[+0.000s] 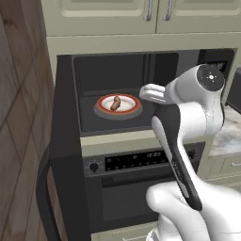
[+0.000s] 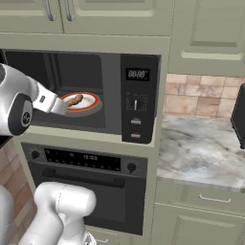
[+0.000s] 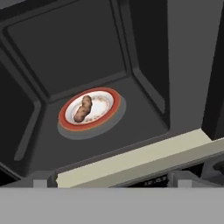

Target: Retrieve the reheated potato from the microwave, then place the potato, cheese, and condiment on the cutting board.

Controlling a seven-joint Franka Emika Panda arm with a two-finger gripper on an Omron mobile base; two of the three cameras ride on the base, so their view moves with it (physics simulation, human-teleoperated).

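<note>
there, microwave (image 2: pixel 136 95) display reading "88:88"

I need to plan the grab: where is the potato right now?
The potato lies on the red-rimmed plate inside the open microwave, left of centre on the plate in the hand view, above the oven.

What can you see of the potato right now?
The potato is small, oblong and lumpy, with brown skin. It lies on its side on a white red-rimmed plate, toward one side of it. The plate rests on the grey turntable inside the open microwave. Nothing else touches the potato.
</note>
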